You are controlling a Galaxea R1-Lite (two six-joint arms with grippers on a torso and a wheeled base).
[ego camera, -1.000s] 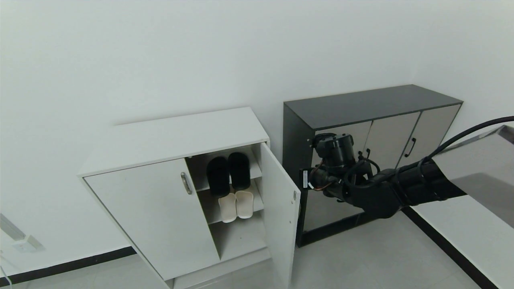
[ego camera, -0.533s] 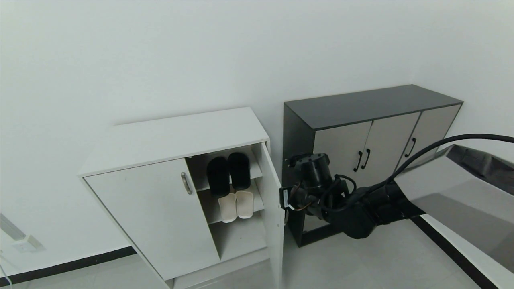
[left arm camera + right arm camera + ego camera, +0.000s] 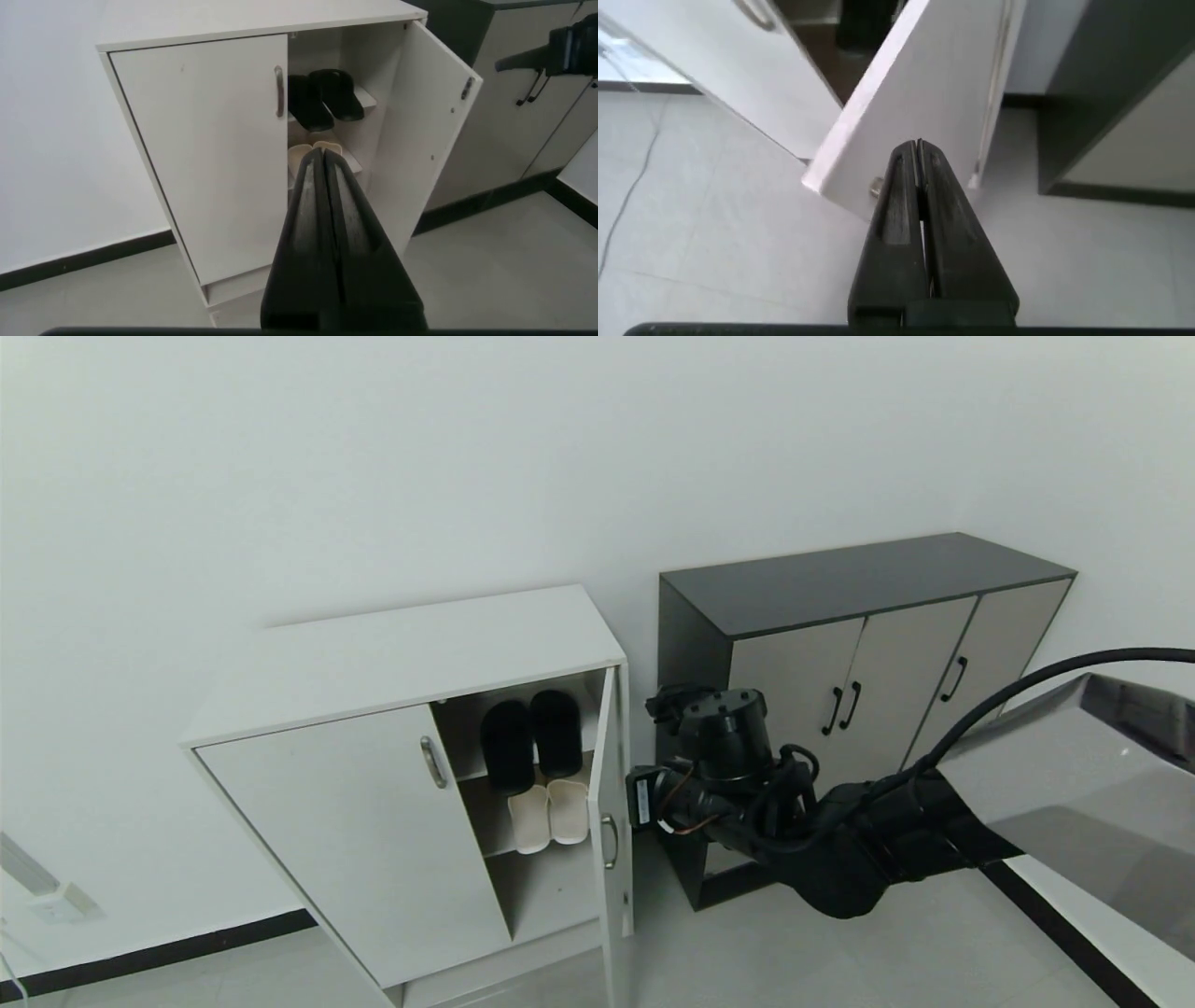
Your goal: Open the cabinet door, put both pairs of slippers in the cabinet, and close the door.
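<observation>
The white cabinet (image 3: 411, 653) has its left door (image 3: 364, 840) closed and its right door (image 3: 611, 812) partly open, seen almost edge-on. Inside, a black pair of slippers (image 3: 532, 737) lies on the upper shelf and a white pair (image 3: 549, 814) on the shelf below. My right gripper (image 3: 638, 800) is shut, with nothing in it, at the outer face of the right door (image 3: 924, 84) above its handle (image 3: 611, 840). My left gripper (image 3: 322, 154) is shut and empty, standing back in front of the cabinet and pointing at the white slippers (image 3: 313, 149).
A dark cabinet (image 3: 868, 644) with grey doors stands right beside the white one, close behind my right arm. Both back onto a white wall. A wall socket (image 3: 61, 901) sits low at the far left. Open grey floor lies in front.
My right arm has swung left against the right door. The door has turned from wide open to roughly half shut. The slippers have not moved.
</observation>
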